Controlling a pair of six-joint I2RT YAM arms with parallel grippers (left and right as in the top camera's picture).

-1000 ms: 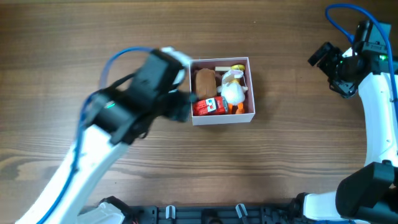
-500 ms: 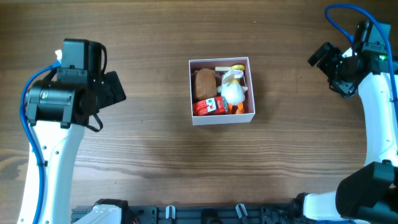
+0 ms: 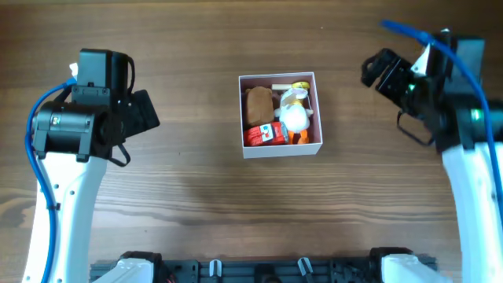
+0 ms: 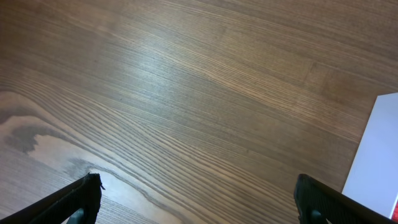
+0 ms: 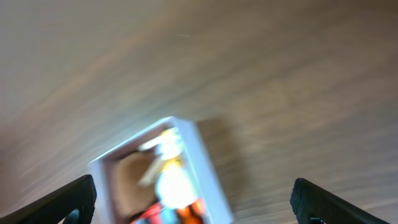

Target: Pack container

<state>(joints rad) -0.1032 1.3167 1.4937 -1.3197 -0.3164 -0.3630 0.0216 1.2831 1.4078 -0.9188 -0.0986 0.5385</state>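
Overhead layout: container mid-surface, a little toward frame top, walls square to frame edges.
Surface: wood grain, bare on all four sides of container.
Contents: brown toy top-left, red carton bottom-left, white toy in right half, yellow piece in top-right corner. All packed touching, all inside the walls.
Room, left side: wide bare strip between container's left wall and left arm.
Room, right side: similar strip between right wall and right arm, somewhat narrower at claw level.
Room, bottom: broad band of wood down to black rail along frame bottom, well apart from container.
Room, top: narrower band up to frame edge.
Left arm pose: white link rising from bottom-left corner, black wrist block at top, head angled right toward container, roughly level with it.
Left claw: spread wide, fingers at both lower corners of left wrist view, only wood between them, holding nothing. White corner of container wall at that view's right edge, apart from the tips.
Right arm pose: white link up the right frame edge, wrist bent left, head pointing up-left, level with container's top wall.
Right claw: spread wide, tips at both lower corners of right wrist view, holding nothing. View motion-blurred, with container low centre and well ahead of the tips.
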